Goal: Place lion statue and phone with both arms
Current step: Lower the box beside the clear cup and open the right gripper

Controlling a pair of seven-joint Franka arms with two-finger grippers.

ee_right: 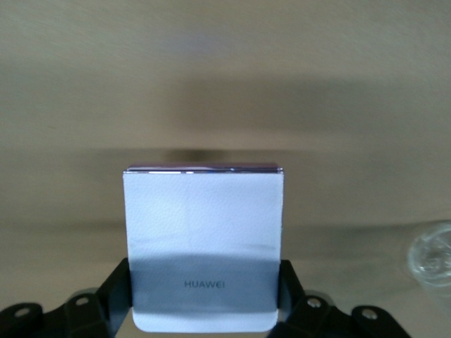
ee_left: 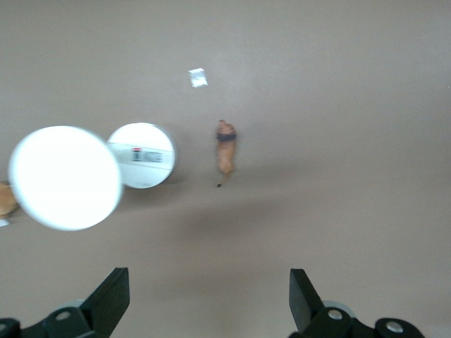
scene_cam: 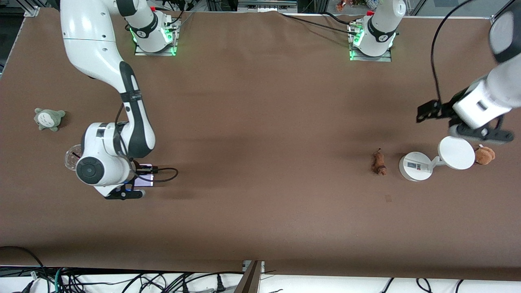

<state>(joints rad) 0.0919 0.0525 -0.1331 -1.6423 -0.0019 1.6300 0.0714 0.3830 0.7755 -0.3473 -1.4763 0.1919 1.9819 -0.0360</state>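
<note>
Phone [ee_right: 204, 246] clamped in right claw [ee_right: 204, 296]; lion statue [scene_cam: 379, 162] on table.

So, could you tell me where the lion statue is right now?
The lion statue lies on the table toward the left arm's end, beside the white stand, untouched.

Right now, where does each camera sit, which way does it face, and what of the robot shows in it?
Front view: high across the table, facing both bases; shows both arms, the right gripper on the phone, the left gripper by the white stand.
Left wrist view: looks down between open fingers at the lion statue and stand.
Right wrist view: looks along fingers clamping the phone.
Shared: the lion statue and stand show in front and left wrist views; the phone in front and right wrist views.
</note>
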